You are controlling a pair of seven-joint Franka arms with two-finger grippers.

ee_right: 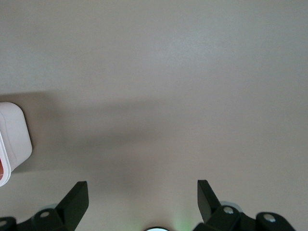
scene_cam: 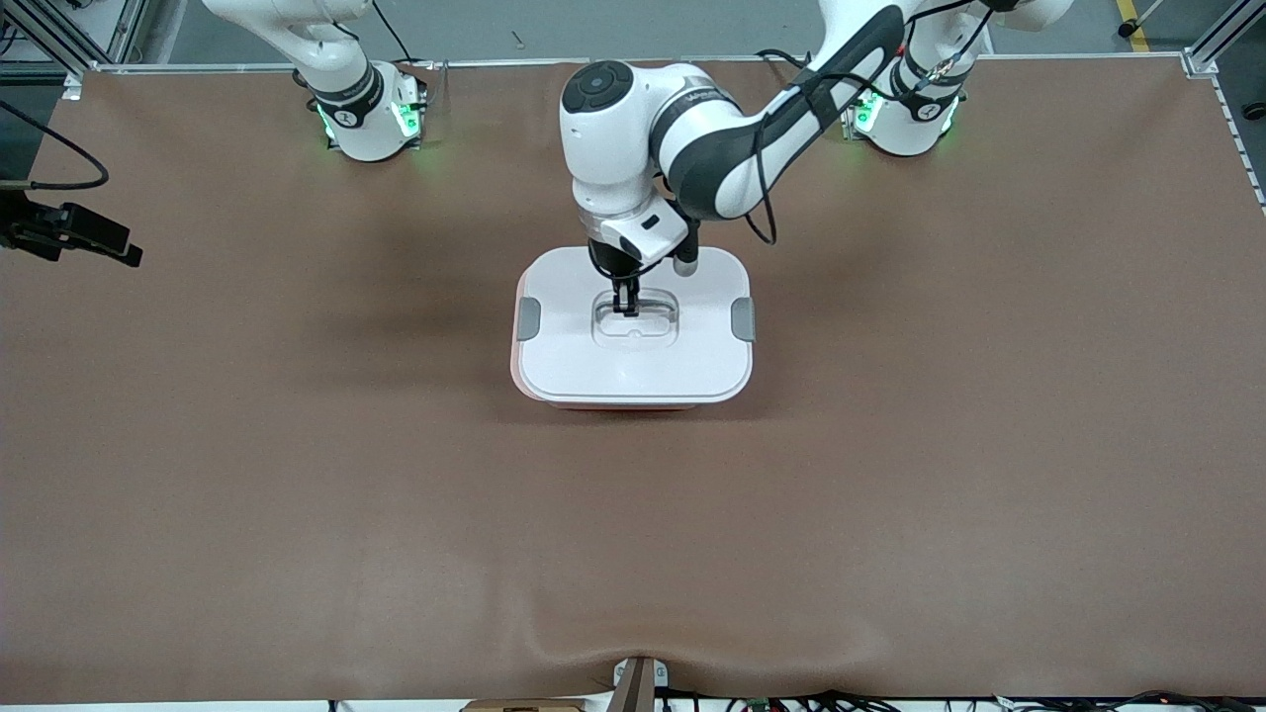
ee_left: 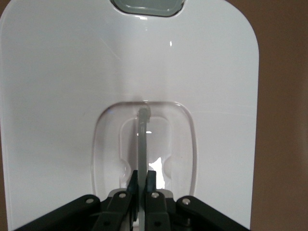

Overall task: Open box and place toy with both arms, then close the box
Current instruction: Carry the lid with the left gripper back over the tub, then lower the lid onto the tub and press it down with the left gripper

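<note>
The box (scene_cam: 633, 366) hangs over the middle of the table, its white lid on, with a grey clip (scene_cam: 528, 318) at each short side. The left arm reaches down over it. My left gripper (scene_cam: 625, 305) is in the lid's recess, shut on the thin clear handle (scene_cam: 648, 318). In the left wrist view the handle bar (ee_left: 142, 139) runs straight between the closed fingers of the left gripper (ee_left: 143, 179). My right gripper (ee_right: 143, 190) hangs open over bare table, with a corner of the box (ee_right: 14, 134) at the view's edge. The right arm waits. The toy is out of view.
The brown table (scene_cam: 297, 475) spreads wide on every side of the box. My black right gripper (scene_cam: 69, 235) juts in at the right arm's end of the table. A small mount (scene_cam: 638, 682) sits at the table edge nearest the front camera.
</note>
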